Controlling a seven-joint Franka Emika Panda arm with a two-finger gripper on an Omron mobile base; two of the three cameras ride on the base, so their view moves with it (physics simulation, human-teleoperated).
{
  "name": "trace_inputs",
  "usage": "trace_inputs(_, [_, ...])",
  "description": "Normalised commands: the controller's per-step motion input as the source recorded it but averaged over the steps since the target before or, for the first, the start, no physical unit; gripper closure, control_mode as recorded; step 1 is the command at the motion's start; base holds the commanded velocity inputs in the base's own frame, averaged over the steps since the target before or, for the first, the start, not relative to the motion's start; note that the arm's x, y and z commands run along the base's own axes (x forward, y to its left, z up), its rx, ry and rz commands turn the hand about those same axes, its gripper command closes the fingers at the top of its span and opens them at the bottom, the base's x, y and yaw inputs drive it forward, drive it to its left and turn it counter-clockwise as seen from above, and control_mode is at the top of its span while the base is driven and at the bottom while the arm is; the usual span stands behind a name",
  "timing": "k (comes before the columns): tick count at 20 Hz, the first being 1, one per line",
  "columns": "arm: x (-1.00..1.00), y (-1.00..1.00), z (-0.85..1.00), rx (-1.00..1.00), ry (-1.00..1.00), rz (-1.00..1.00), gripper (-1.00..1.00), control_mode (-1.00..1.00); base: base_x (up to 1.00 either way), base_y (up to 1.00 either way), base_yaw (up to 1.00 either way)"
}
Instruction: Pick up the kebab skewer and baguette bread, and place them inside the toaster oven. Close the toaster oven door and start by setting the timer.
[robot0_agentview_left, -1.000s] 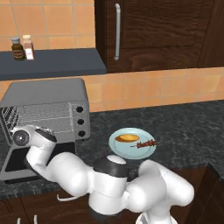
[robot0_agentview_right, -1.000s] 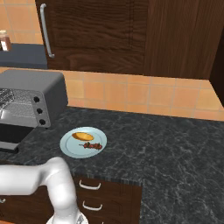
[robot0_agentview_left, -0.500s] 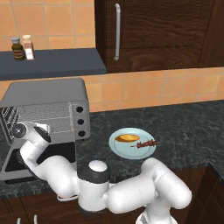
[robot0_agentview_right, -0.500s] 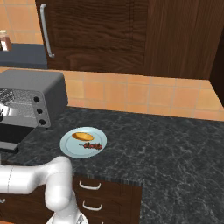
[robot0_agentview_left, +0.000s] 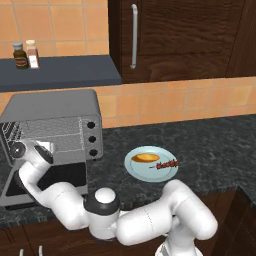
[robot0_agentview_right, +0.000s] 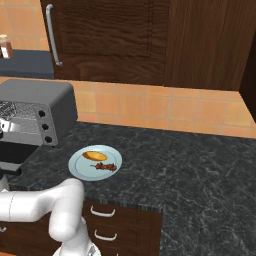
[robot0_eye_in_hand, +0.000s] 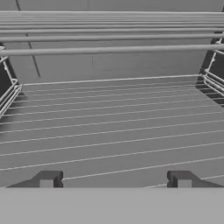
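Inside toaster oven (robot0_agentview_left: 55, 125), tool (robot0_eye_in_hand: 114, 180) open, rack front cut off

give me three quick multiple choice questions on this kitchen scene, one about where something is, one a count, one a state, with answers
1. Where is the baguette bread?
A. on the plate
B. on the oven rack
C. on the shelf

2. How many black knobs run down the toaster oven?
A. one
B. three
C. five

3. How is the toaster oven door?
A. shut
B. removed
C. dropped open

Answers:
1. A, it lies on the plate beside the kebab skewer.
2. B, three sit in a column on its right side.
3. C, the panel hangs down and the wire rack shows inside.
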Motion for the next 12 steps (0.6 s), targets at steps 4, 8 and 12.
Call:
trace_inputs(4, [-0.04,0.00,-0.52,-0.02,0.03,0.00,-1.00,-1.00,0.00,0.00,0.00])
trace_inputs(8, [-0.58,0.00,-0.62,-0.03,0.10,0.00,-1.00,-1.00,0.00,0.00,0.00])
trace_inputs(12, [-0.97,-0.04,-0.54,-0.04,0.09,0.00,-1.00,-1.00,0.00,0.00,0.00])
